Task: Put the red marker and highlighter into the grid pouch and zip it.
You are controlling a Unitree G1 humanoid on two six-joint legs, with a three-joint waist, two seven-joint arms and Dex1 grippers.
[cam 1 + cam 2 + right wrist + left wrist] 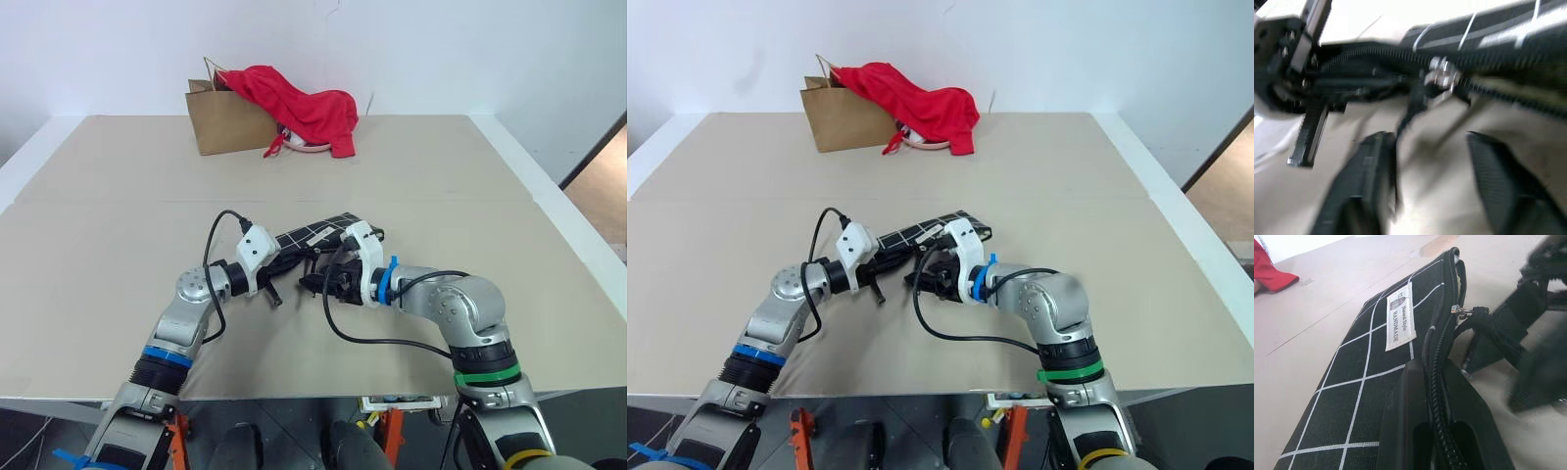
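Black fingers of the left gripper (1437, 431) are seen clamped on the zipper edge of the grid pouch (318, 235), near its left end, with the left forearm reaching in level from the near left. From the near right, the right arm is bent inward, and the right gripper (1432, 181) is tilted down toward the zipper pull (1442, 76). Its two fingers are parted, with bare table showing between them in the right wrist view; the cord (1410, 110) hanging from the pull falls beside one finger, and whether it is touched cannot be told, since that view is blurred.

The pouch is held at the middle of the beige table (118, 255), slanting away to the right, its white label (1399, 318) facing up. The zipper appears open along only part of its length, though the inside of the pouch is hidden.

Further back, at the far edge of the table, a brown paper bag (223, 122) is standing, with a red cloth (304, 108) draped over its right side.
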